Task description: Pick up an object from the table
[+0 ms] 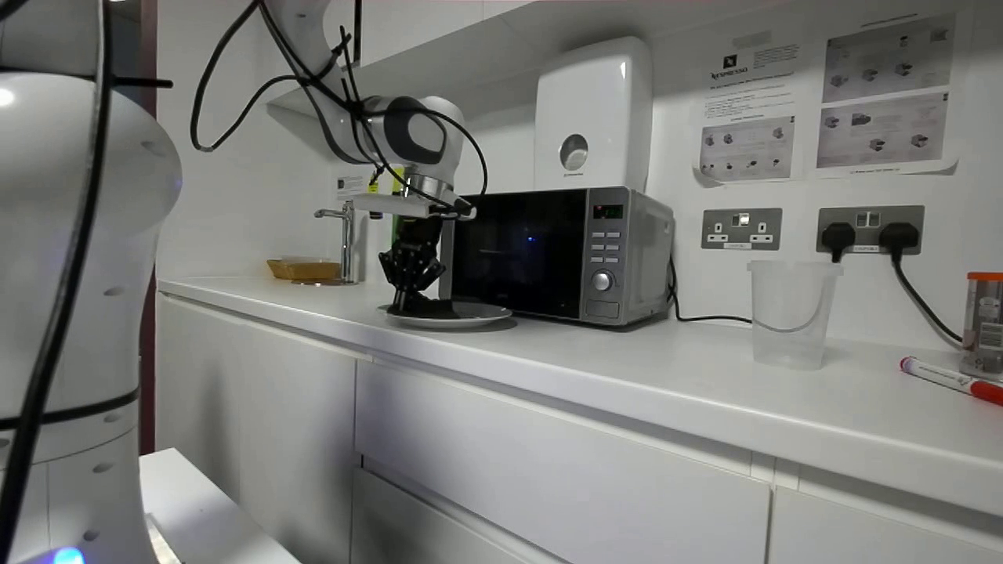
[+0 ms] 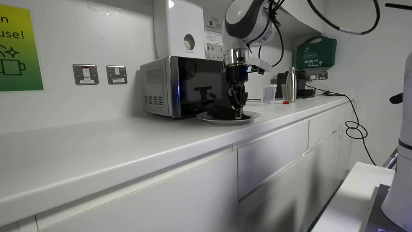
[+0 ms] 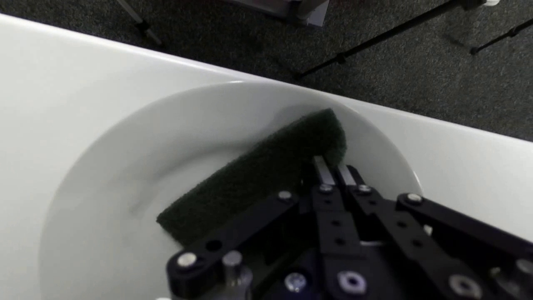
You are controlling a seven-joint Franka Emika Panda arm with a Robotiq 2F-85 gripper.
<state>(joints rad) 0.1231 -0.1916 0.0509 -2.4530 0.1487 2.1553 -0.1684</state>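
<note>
A Franka arm (image 1: pixel 427 133) points its black gripper (image 3: pixel 331 163) straight down over a pale round plate (image 3: pixel 100 200) on a white kitchen surface (image 1: pixel 611 352). Directly below the gripper, on the plate, lies a dark green pad (image 3: pixel 254 179), oblong and coarse in texture. The gripper grasps the pad near one end, its jaws almost together and a strip of dark green showing in the narrow gap; the rest slants away from the gripper across the plate. A microwave (image 2: pixel 201 87) stands near the gripper in both exterior views, a white dispenser (image 1: pixel 592 113) rising behind it. Well apart from the gripper, past the microwave in an exterior view, stands a clear plastic cup (image 1: pixel 791 313), with a red-capped marker (image 1: pixel 944 376) lying farther along. On the gripper's opposite side, a chrome tap (image 1: pixel 348 243) rises beside a brownish container (image 1: pixel 304 270).
</note>
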